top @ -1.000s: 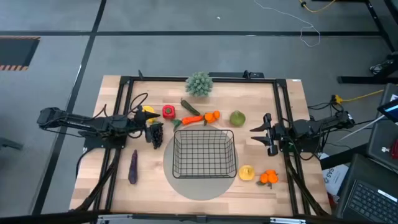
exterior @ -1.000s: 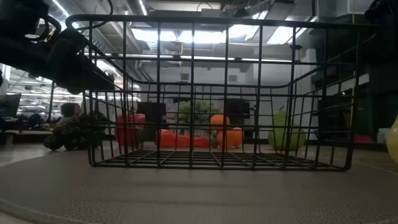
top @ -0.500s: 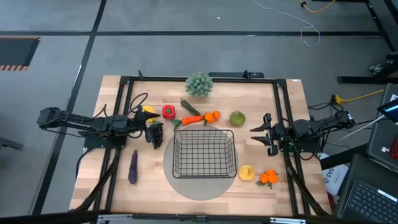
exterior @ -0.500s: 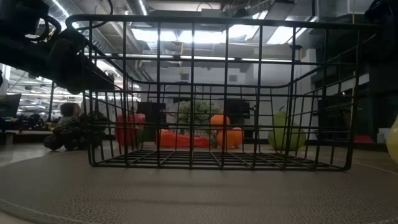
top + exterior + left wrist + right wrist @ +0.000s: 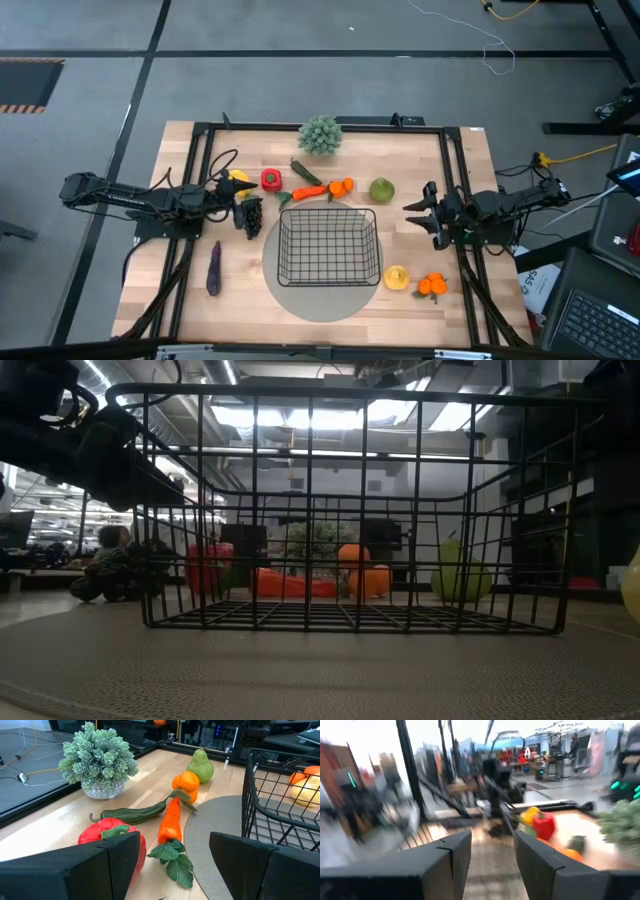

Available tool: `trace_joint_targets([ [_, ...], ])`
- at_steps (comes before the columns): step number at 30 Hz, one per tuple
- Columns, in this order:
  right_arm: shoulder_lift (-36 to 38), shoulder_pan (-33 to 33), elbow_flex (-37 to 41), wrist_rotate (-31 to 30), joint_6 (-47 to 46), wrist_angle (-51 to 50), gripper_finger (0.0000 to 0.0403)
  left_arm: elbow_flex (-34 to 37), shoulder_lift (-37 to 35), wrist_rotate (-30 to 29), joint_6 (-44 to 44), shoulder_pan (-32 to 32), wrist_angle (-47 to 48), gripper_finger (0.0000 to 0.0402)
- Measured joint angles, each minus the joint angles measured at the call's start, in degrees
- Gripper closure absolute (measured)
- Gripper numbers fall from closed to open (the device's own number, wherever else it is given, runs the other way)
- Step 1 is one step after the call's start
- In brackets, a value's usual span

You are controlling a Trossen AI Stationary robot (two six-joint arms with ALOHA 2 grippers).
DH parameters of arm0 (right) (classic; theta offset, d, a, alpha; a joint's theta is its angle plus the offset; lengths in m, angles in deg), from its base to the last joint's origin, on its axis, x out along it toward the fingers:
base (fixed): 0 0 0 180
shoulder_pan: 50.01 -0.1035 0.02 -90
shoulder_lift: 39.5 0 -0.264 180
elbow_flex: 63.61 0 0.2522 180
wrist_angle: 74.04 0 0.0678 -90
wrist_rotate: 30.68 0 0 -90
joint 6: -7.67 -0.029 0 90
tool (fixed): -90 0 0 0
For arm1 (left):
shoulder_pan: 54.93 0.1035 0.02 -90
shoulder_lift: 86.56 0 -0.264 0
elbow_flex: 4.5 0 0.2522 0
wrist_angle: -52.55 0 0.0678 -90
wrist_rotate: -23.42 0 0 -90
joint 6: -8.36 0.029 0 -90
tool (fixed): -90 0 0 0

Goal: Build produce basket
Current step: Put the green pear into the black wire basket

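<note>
From above, the black wire basket (image 5: 329,245) sits empty on a round grey mat (image 5: 300,296) in the middle of the wooden surface (image 5: 450,310). Behind it, near the far edge, stands a spiky green plant (image 5: 320,134), and in front of that lie a red pepper (image 5: 271,180), a cucumber (image 5: 305,171), a carrot (image 5: 308,192), an orange (image 5: 343,186) and a green pear (image 5: 382,190). The left hand (image 5: 238,209) hovers over a bunch of dark grapes (image 5: 250,217), just beside a yellow pepper; an eggplant (image 5: 214,268) lies nearer the front edge. The right hand (image 5: 418,216) moves with its fingers apart at the right of the basket, holding nothing, with a lemon (image 5: 397,278) and more oranges (image 5: 432,286) near it toward the front. At table height, the basket's (image 5: 350,510) bars fill the picture, with the pepper (image 5: 208,567), carrot (image 5: 292,584), orange (image 5: 360,568) and pear (image 5: 460,578) seen through them and the grapes (image 5: 108,578) to one side. The left wrist camera shows that hand's fingers (image 5: 90,865) spread wide, nothing between them, with the pepper (image 5: 111,834), cucumber (image 5: 135,812), carrot (image 5: 169,822), oranges (image 5: 186,784), pear (image 5: 201,765), plant (image 5: 99,759) and basket wall (image 5: 272,805) ahead. The right wrist camera is smeared; its fingers (image 5: 440,862) stand apart, and the pepper (image 5: 544,826) shows beyond.
</note>
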Motion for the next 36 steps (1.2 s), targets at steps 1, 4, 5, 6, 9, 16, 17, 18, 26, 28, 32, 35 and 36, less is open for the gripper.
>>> trace_joint_targets([
  [1, 0.02, 0.00, 0.00, 0.71, -2.89, 1.70, 0.0255, 0.00, 0.00, 0.00, 0.02, 0.00, 0.00, 0.0172],
  [4, -0.02, 0.00, 0.01, 3.15, -7.29, 7.16, 0.0255, 0.00, 0.00, 0.00, 0.05, 0.00, 0.00, 0.0172],
  [5, 0.01, 0.00, -0.01, 3.82, -7.62, 9.16, 0.0255, 0.00, 0.00, 0.00, 0.21, 0.00, -0.03, 0.0172],
  [6, 0.02, 0.00, 0.00, 4.27, -7.98, 10.94, 0.0255, 0.00, 0.00, 0.00, 1.01, 0.01, -0.19, 0.0172],
  [9, 0.02, 0.00, -0.01, 4.28, -8.24, 16.66, 0.0255, 0.00, 0.00, 0.11, 0.46, 0.02, -2.17, 0.0172],
  [16, 0.00, 0.00, -0.64, -1.05, 4.60, 25.02, 0.0255, 0.00, 0.00, -2.79, 3.68, 0.02, -9.67, 0.0172],
  [17, -0.02, 0.00, -1.32, -2.25, 6.90, 24.98, 0.0255, 0.00, -0.02, -3.36, 4.13, 0.02, -10.83, 0.0172],
  [18, 0.00, 0.00, -2.14, -2.95, 9.12, 25.01, 0.0255, 0.00, 0.00, -3.32, 4.02, 0.02, -11.97, 0.0172],
  [26, 0.02, 0.02, -7.99, -4.21, 21.52, 23.73, 0.0255, 0.00, 0.00, -2.63, -6.51, 0.02, -14.49, 0.0172],
  [28, 0.02, 0.00, -7.99, -6.07, 19.40, 23.41, 0.0255, 0.00, 0.00, -2.98, -9.35, 0.02, -14.49, 0.0172],
  [32, 0.03, 0.00, -7.71, -5.35, 9.94, 15.95, 0.0255, 0.00, -0.01, -4.20, -14.59, 0.02, -15.33, 0.0172],
  [35, -0.01, 0.00, -7.64, -1.28, 5.33, 3.93, 0.0255, 0.00, 0.00, -4.20, -14.87, 0.02, -15.30, 0.0172],
  [36, -0.04, -0.01, -7.60, -0.69, 4.90, 0.57, 0.0255, 0.00, 0.00, -4.20, -14.09, 0.02, -15.22, 0.0172],
])
